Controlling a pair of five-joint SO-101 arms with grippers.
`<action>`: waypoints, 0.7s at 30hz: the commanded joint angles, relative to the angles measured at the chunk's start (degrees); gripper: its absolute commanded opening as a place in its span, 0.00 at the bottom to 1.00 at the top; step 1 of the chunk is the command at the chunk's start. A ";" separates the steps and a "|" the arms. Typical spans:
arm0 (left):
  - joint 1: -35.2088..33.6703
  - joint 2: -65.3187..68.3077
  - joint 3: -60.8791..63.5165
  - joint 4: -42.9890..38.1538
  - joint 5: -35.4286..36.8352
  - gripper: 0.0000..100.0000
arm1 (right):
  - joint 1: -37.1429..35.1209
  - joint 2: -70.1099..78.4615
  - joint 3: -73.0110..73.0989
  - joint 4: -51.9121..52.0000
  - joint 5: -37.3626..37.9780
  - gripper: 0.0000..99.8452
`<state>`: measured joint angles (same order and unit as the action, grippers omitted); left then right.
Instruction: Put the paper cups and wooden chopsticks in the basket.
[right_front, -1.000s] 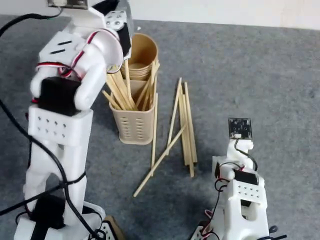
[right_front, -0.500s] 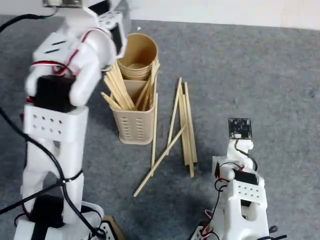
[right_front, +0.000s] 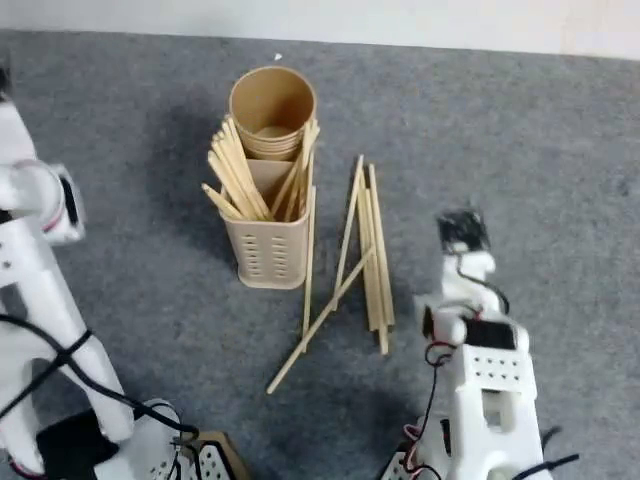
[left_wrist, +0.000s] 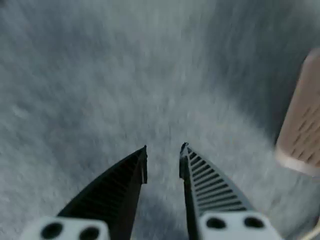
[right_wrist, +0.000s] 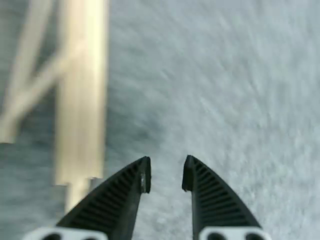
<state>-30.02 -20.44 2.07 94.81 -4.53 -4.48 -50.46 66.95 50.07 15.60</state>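
chopsticks (right_wrist: 81, 90) beside right claw (right_wrist: 165, 173), not touching

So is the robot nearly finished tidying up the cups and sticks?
About halfway. Done: the paper cups stand stacked in the basket, with a bunch of chopsticks beside them. In hand: nothing; the left gripper and right gripper are both open and empty. Left: the loose chopsticks lying on the grey mat next to the basket.

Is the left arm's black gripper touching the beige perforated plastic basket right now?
Apart. The left wrist view shows the left gripper open over grey carpet, with a clear strip of carpet between it and the basket.
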 joint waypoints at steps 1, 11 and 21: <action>-0.84 -6.29 26.42 -15.74 -1.93 0.14 | -6.20 -0.13 -13.05 7.25 0.18 0.12; -0.75 -25.27 69.76 -52.84 -2.02 0.14 | -10.42 26.95 -30.37 8.48 -2.20 0.12; -0.75 -26.33 74.51 -58.02 -5.36 0.14 | -10.51 51.91 -37.23 -1.45 -2.20 0.12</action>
<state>-30.46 -45.58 76.79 37.93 -8.48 -14.51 -1.14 32.04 51.30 14.02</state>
